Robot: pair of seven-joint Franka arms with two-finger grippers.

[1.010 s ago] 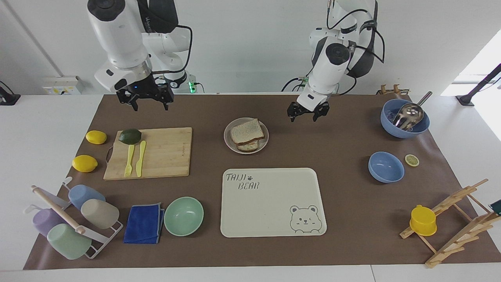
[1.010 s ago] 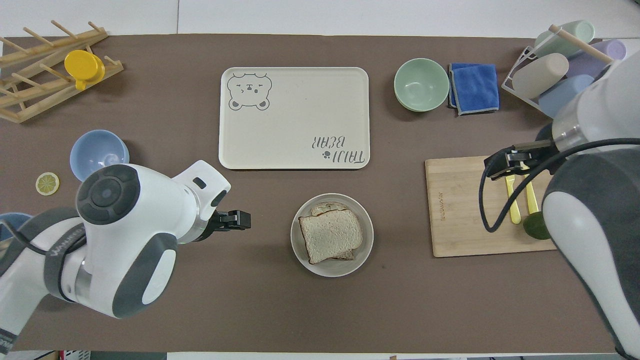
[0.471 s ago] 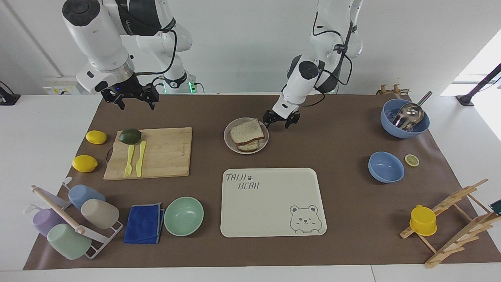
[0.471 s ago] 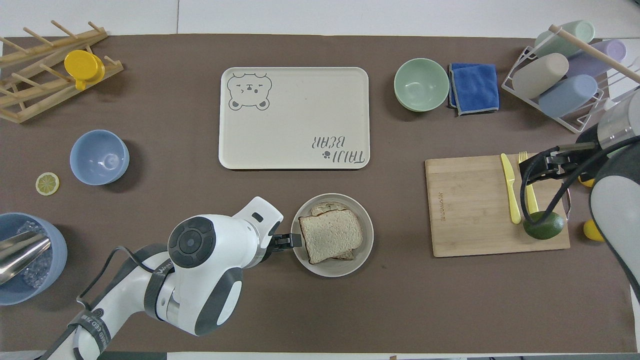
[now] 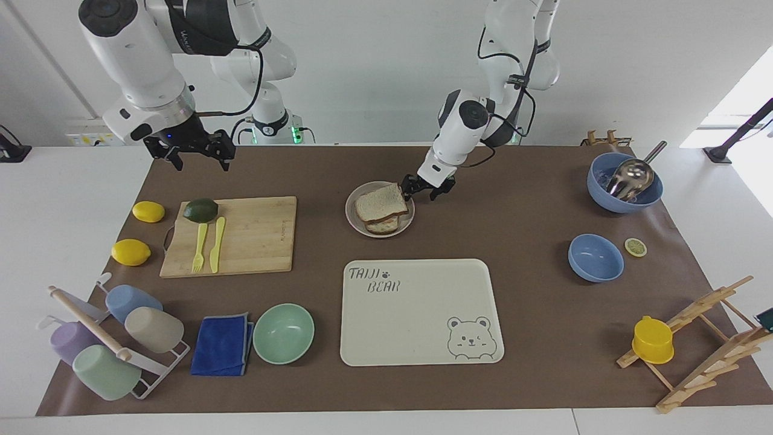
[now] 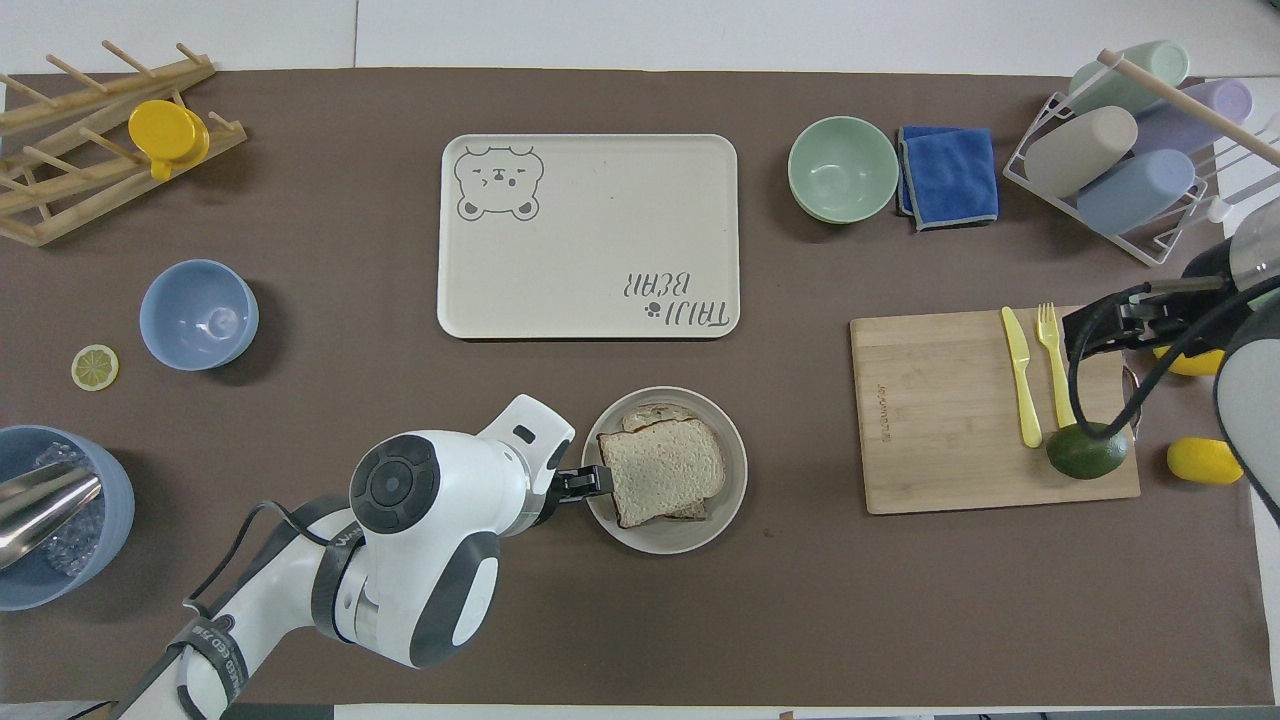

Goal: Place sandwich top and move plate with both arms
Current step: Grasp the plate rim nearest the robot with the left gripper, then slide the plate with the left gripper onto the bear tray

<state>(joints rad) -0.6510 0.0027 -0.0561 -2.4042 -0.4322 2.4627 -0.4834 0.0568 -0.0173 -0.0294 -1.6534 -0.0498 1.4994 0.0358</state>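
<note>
The sandwich top point(image 5: 380, 202) point(image 6: 662, 468), a tan bread slice with a brown crust, lies on the stacked sandwich on the round pale plate point(image 5: 352, 216) point(image 6: 670, 535). My left gripper point(image 5: 421, 190) point(image 6: 590, 483) is low at the plate's rim on the side toward the left arm's end of the table. Its fingers stand apart right beside the bread's corner. Whether they touch the rim I cannot tell. My right gripper point(image 5: 196, 157) point(image 6: 1092, 335) hangs open and empty, raised over the end of the cutting board point(image 5: 253, 235) where the cutlery lies.
A cream bear-print tray point(image 5: 423, 326) lies just farther from the robots than the plate. The board carries an avocado point(image 5: 200, 209), a yellow fork and a knife, with two lemons point(image 5: 148, 211) beside it. A green bowl point(image 5: 284, 333), blue cloth, cup rack, blue bowls point(image 5: 595, 258) and wooden rack ring the mat.
The left gripper swung in toward the plate and came down to its rim. The right arm drew away toward its own end of the table, uncovering the cutlery and avocado.
</note>
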